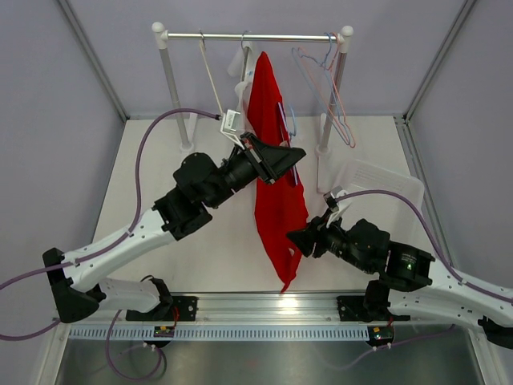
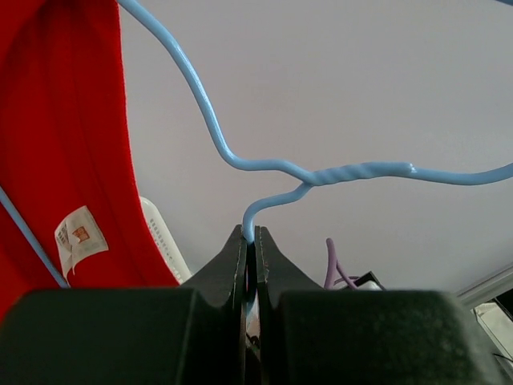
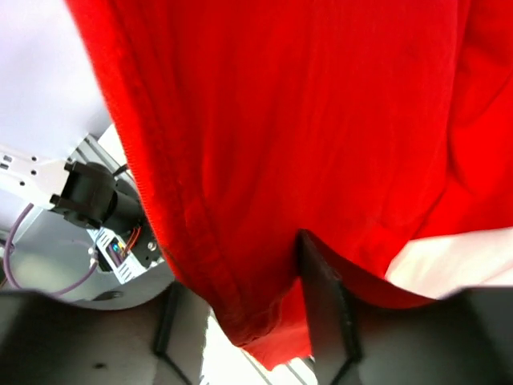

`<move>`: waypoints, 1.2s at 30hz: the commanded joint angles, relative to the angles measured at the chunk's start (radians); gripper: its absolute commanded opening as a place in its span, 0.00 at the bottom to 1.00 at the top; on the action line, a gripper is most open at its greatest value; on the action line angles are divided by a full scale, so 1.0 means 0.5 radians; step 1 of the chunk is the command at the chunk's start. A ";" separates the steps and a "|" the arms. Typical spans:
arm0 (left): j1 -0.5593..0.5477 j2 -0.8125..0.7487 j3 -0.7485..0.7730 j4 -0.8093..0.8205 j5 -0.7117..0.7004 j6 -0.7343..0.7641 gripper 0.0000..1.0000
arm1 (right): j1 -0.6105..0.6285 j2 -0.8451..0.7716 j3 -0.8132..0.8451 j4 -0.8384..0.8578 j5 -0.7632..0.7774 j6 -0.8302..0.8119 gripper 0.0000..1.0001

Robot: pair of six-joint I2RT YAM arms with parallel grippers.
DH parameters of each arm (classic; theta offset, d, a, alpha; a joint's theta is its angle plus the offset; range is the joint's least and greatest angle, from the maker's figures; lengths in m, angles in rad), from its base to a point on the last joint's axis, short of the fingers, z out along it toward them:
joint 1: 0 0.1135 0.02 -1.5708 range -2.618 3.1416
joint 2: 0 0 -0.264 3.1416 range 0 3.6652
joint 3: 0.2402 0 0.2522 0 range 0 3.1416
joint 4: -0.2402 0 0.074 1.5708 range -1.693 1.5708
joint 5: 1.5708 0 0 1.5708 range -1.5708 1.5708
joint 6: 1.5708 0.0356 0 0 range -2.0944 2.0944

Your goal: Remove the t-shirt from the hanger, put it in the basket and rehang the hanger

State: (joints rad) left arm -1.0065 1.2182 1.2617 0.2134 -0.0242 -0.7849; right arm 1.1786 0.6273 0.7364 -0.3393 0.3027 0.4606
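Observation:
The red t-shirt (image 1: pixel 276 192) hangs long and narrow from a light blue wire hanger (image 1: pixel 292 120) below the rail. My left gripper (image 1: pixel 293 156) is beside the shirt's upper half. In the left wrist view this gripper (image 2: pixel 251 234) is shut on the blue hanger (image 2: pixel 264 164) wire, with the t-shirt (image 2: pixel 64 120) and its label on the left. My right gripper (image 1: pixel 298 241) is at the shirt's lower part. In the right wrist view its jaws stand apart, and the t-shirt (image 3: pixel 304 120) hem hangs between the fingers (image 3: pixel 321 305), hiding most of the left one.
A metal rail (image 1: pixel 256 36) on two white posts spans the back. It carries a white hanger (image 1: pixel 212 80) and pink and blue wire hangers (image 1: pixel 329 88). A white tray-like thing (image 1: pixel 377 180) lies at the right. Grey walls enclose the table.

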 commanded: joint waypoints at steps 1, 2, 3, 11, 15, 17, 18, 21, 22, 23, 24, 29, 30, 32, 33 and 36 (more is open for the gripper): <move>0.007 -0.093 0.161 0.190 0.036 0.088 0.00 | 0.045 0.006 0.027 0.001 0.069 -0.004 0.46; 0.007 -0.093 0.182 0.190 0.036 0.082 0.00 | 0.048 0.003 0.027 -0.002 0.076 -0.001 0.32; 0.007 -0.096 0.192 0.190 0.067 0.079 0.00 | 0.054 0.000 0.027 -0.005 0.079 -0.001 0.26; 0.010 -0.102 0.385 0.092 0.165 0.137 0.00 | 0.125 0.037 0.015 -0.058 0.088 0.048 0.08; 0.010 -0.099 0.452 0.040 0.168 0.159 0.00 | 0.174 0.049 -0.012 -0.033 0.137 0.073 0.05; 0.010 -0.114 0.459 0.036 0.189 0.143 0.00 | 0.186 0.052 -0.016 -0.030 0.165 0.076 0.01; 0.010 -0.123 0.459 0.049 0.247 0.125 0.00 | 0.186 0.055 -0.025 -0.024 0.207 0.070 0.01; 0.007 -0.154 0.456 0.107 0.473 -0.010 0.00 | 0.186 0.113 -0.034 -0.006 0.357 0.018 0.00; -0.024 -0.154 0.456 0.116 0.545 -0.077 0.00 | 0.186 0.138 -0.022 -0.002 0.394 -0.007 0.00; -0.048 -0.166 0.452 0.101 0.588 -0.084 0.00 | 0.189 0.162 0.015 0.004 0.416 -0.083 0.00; -0.082 -0.178 0.455 0.025 0.634 -0.081 0.00 | 0.189 0.208 0.030 0.037 0.468 -0.120 0.00; -0.156 -0.292 0.434 -0.114 0.843 -0.099 0.00 | 0.174 0.374 0.119 0.163 0.738 -0.411 0.00; -0.159 -0.347 0.419 -0.184 0.889 -0.105 0.00 | 0.168 0.420 0.144 0.169 0.778 -0.436 0.00; -0.162 -0.411 0.382 -0.246 0.910 -0.121 0.00 | 0.128 0.445 0.184 0.230 0.800 -0.531 0.00; -0.162 -0.481 0.342 -0.319 0.920 -0.121 0.00 | 0.098 0.451 0.193 0.252 0.791 -0.556 0.00; -0.162 -0.613 0.244 -0.420 0.959 -0.148 0.00 | -0.108 0.442 0.202 0.335 0.641 -0.614 0.00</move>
State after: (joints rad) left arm -1.0687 1.0214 1.3918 -0.0364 0.3313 -0.7845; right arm 1.2167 0.8513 0.8055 -0.2176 0.5694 0.2276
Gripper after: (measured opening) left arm 0.049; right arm 0.094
